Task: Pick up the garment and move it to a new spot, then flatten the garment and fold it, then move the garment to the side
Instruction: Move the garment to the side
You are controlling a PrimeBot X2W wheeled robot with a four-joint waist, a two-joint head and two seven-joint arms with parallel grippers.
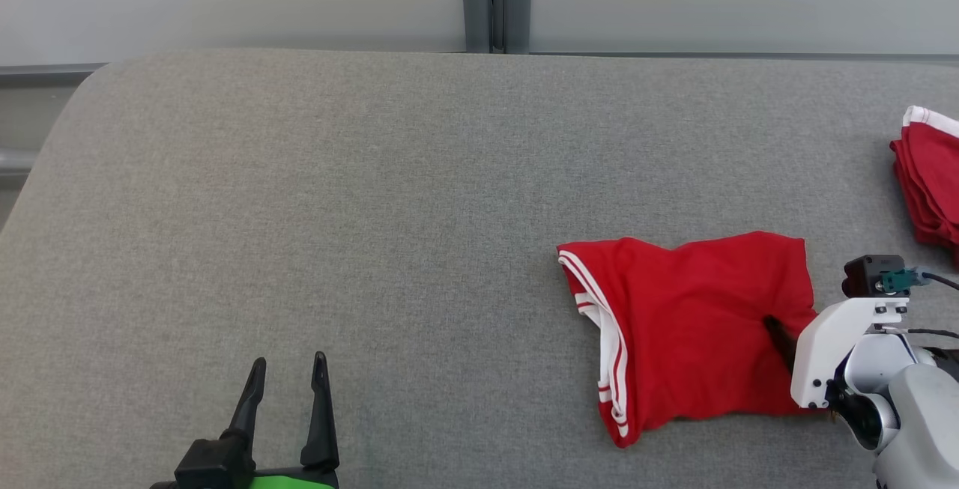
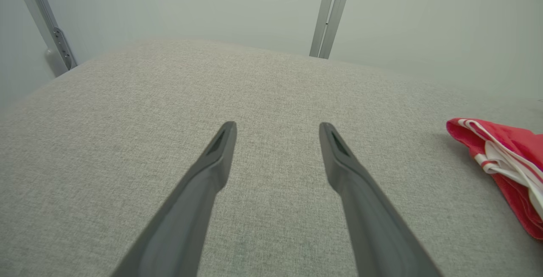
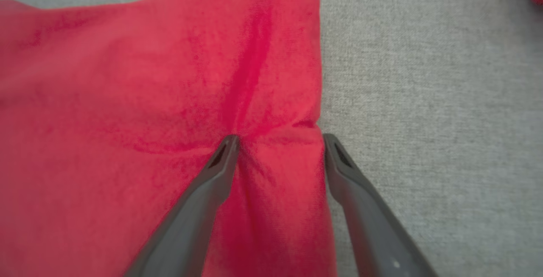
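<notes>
The grey fabric surface [image 1: 300, 212] fills most of the head view. The red garment [image 1: 689, 324], with white stripes along its left hem, lies rumpled at the surface's right, near the front edge. The right hand [image 3: 280, 141] is down on the garment's right edge, fingers spread apart. One tip presses into the cloth, the other sits just at the hem, and a raised crease lies between them, unclamped. The left hand [image 1: 289, 360] hovers at the lower left, fingers apart and empty, well apart from the garment. Another red cloth [image 1: 929, 174] lies at the far right.
</notes>
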